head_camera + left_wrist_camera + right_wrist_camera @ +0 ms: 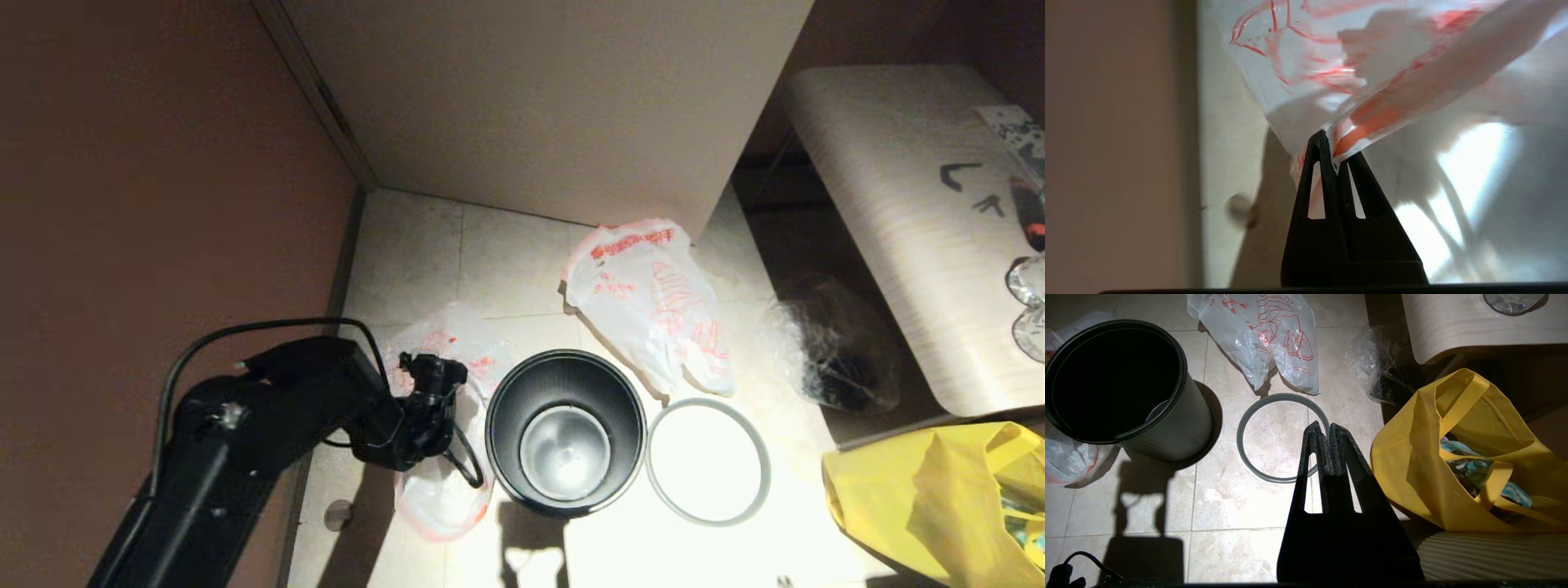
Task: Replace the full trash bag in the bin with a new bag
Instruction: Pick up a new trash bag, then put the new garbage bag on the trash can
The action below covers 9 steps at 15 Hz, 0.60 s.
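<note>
Left wrist view shows the left pincer closed tight on a fold of the new bag — a red handle strip runs straight into the pinch, and the film fans out from the tips, thin and see-through. I judge it nearly weightless, limp and slick: it will sag, cling and slide out of a shallow pinch, so the doubled red handle edge is the best place to hold, where the plastic is gathered and thicker.

From the head view, that pincer sits over the new bag, which lies crumpled on the floor tiles on the robot's left of the bin, touching or nearly touching its wall. The bin stands upright and unlined, its metal bottom showing. Its loose grey ring rim lies flat on the floor just beside it on the robot's right.

The full trash bag lies beyond the bin and ring, already out, lumpy and probably heavier — not a concern for this grip.

The right pincer hangs above the grey ring, its jaws together and holding nothing, with a yellow bag on the floor near it.
</note>
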{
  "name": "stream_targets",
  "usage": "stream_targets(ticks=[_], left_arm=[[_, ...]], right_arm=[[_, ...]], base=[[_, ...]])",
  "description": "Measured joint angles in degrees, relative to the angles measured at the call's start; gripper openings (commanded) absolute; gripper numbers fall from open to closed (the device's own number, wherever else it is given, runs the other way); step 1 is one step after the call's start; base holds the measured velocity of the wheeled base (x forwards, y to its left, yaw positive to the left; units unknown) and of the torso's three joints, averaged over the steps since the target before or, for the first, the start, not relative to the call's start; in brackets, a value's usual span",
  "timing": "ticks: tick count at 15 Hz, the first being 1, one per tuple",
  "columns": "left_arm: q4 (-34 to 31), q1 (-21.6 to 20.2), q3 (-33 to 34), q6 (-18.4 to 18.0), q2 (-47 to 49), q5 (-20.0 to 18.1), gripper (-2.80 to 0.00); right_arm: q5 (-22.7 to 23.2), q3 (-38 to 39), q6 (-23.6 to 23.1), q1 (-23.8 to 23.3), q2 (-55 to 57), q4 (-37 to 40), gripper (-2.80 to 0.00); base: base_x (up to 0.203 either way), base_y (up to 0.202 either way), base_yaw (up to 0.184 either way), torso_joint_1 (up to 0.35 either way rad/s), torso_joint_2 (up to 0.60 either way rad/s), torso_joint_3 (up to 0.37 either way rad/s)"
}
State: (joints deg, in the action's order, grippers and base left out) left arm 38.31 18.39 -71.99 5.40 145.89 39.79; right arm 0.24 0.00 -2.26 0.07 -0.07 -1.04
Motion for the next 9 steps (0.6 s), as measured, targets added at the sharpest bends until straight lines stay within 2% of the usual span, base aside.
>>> stream_targets(ticks=[2, 4, 6, 9], left_arm=[[-2.0, 1.2, 8.8, 0.3, -10.6, 0.8, -2.8], [-7.0, 2.5, 15.7, 0.4, -22.0, 1.8, -2.8], [-14.8, 4.4, 20.8, 0.6, -34.0, 2.4, -2.8], [-30.3, 8.6, 24.0, 1.1, -50.3, 2.4, -2.8]], right_arm=[[0.0, 0.0, 0.0, 0.0, 0.0, 0.0, -2.8], [0.0, 0.0, 0.0, 0.0, 0.0, 0.0, -2.8], [0.0, 0.0, 0.0, 0.0, 0.0, 0.0, -2.8], [0.0, 0.0, 0.0, 0.0, 0.0, 0.0, -2.8]], base=[[0.0, 0.0, 0.0, 0.0, 0.0, 0.0], [0.0, 0.0, 0.0, 0.0, 0.0, 0.0], [0.0, 0.0, 0.0, 0.0, 0.0, 0.0], [0.0, 0.0, 0.0, 0.0, 0.0, 0.0]])
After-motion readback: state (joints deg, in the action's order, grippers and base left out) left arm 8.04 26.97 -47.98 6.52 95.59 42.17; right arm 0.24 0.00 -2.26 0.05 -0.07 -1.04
